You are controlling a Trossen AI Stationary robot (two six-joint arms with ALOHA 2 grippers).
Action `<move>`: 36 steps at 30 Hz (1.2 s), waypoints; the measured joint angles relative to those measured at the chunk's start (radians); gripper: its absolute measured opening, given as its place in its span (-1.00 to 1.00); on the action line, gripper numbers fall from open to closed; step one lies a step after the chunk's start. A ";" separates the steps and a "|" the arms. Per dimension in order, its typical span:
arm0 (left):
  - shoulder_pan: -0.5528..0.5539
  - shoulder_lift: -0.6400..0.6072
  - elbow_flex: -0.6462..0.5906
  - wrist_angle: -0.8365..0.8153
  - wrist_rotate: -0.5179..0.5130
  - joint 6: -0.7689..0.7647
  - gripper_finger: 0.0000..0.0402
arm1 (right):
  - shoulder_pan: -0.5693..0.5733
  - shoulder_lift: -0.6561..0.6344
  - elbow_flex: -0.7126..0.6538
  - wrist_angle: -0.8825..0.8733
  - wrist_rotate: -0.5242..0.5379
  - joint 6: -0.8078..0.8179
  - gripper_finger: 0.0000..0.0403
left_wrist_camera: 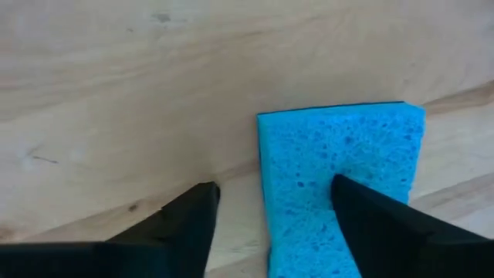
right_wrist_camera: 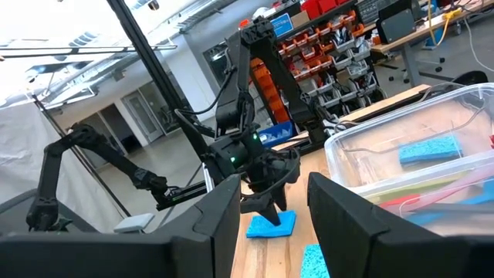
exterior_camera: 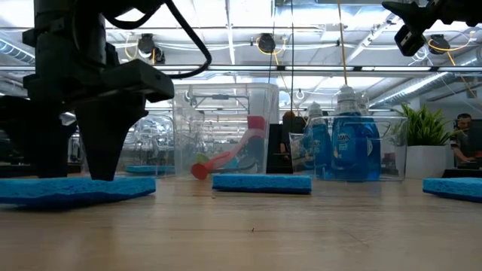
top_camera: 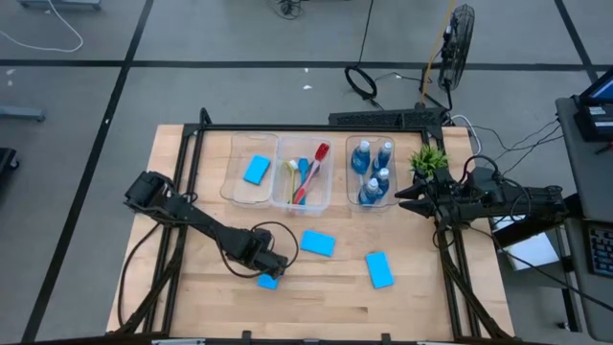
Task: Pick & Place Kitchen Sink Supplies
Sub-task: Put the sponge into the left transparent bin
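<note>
From above, the left tool (top_camera: 271, 271) stood directly over a blue sponge (top_camera: 267, 281) near the surface's front edge, the right tool (top_camera: 407, 198) waiting well apart by the bins. At the left wrist, the tool (left_wrist_camera: 270, 205) was spread wide but offset: one finger (left_wrist_camera: 370, 220) overlapped the sponge (left_wrist_camera: 340, 177), the other rested on bare surface (left_wrist_camera: 116, 93) beside the sponge's long edge.

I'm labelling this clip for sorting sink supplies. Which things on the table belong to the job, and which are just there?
Job:
- sponge under the left gripper
- two loose sponges
- binned sponge
- brushes
- blue bottles
- left gripper, open over its sponge
- right gripper, waiting by the plant

Just there:
- clear bins
- green plant
- table
</note>
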 joint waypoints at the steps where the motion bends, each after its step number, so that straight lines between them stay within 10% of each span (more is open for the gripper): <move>1: 0.000 0.001 0.000 0.003 0.001 0.000 0.19 | 0.000 0.000 0.000 0.000 0.000 0.000 -0.31; 13: -0.001 0.004 -0.002 0.018 -0.001 0.010 -0.92 | 0.000 0.000 0.000 0.000 0.000 0.000 -0.31; 24: 0.000 -0.071 -0.010 -0.052 -0.008 0.195 -0.98 | 0.000 0.000 0.000 -0.001 0.000 0.000 -0.31; 36: -0.001 -0.498 -0.007 -0.153 -0.276 0.286 -0.99 | 0.000 0.000 0.000 -0.001 0.000 0.000 -0.31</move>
